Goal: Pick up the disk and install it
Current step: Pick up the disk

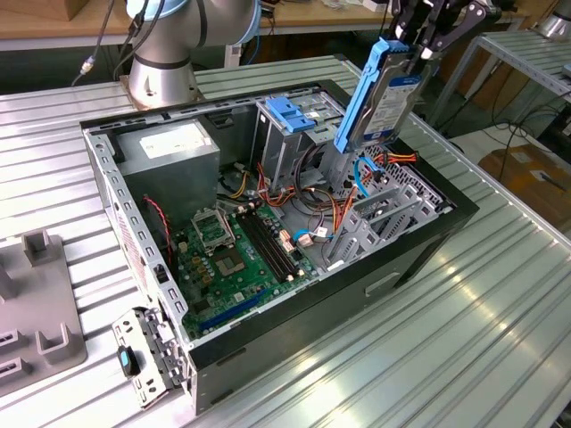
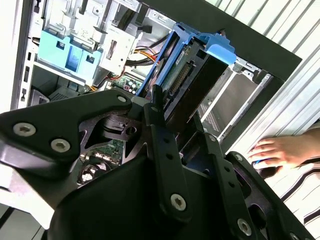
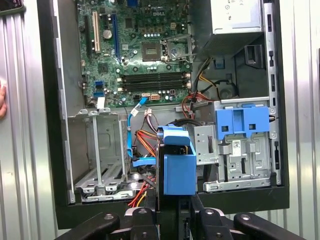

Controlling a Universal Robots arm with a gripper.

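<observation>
The claw (image 1: pixel 414 40) is clamped on the disk (image 1: pixel 382 100), near-upright above the open case (image 1: pixel 419 259); it should stay square to the empty drive cage (image 1: pixel 393 209), clear of the cables (image 1: pixel 361 174).

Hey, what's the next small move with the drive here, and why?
Probably lower slowly toward the empty grey drive cage: the claw holds the disk on end above the open case, apart from the cage, with orange and blue cables close beneath.

Silver arm (image 1: pixel 165 55) w/ blue caps; blk gripper (image 1: pixel 417 40) (silver screws).
</observation>
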